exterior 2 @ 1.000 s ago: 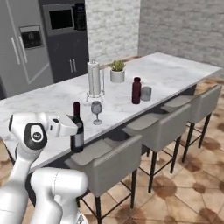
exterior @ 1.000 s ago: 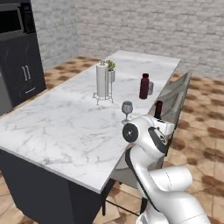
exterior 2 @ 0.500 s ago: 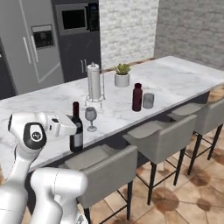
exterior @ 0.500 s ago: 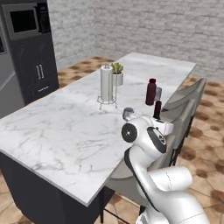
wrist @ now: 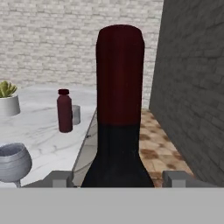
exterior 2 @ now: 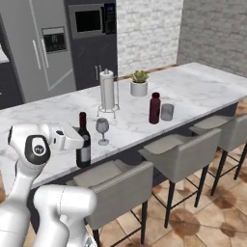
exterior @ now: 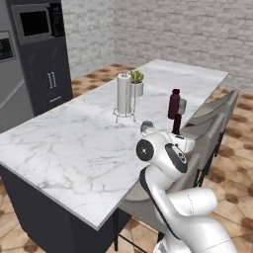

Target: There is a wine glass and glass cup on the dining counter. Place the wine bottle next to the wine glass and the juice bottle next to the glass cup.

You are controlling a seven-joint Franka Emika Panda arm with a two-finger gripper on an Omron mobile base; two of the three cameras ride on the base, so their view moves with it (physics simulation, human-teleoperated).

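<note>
- The claw (exterior 2: 81, 139) grips the wine bottle (exterior 2: 83, 143) at the counter's (exterior 2: 202, 87) near edge, as a second ago; the base has moved and turned, carrying arm and bottle along.
- Just beside it: wine glass (exterior 2: 102, 127).
- Farther along: juice bottle (exterior 2: 154, 108) beside glass cup (exterior 2: 167, 112).
- Behind: towel roll (exterior 2: 107, 89), potted plant (exterior 2: 139, 83).
- Stools (exterior 2: 179, 155) line the near edge.

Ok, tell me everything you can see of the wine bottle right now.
The wine bottle is near-black glass with a long slim neck, a dark red capsule on top and a pale label low on its body. It is held upright in the air, just off the dining counter's near edge, just beside the wine glass. The end effector sits around its shoulder, a finger on either side.
</note>
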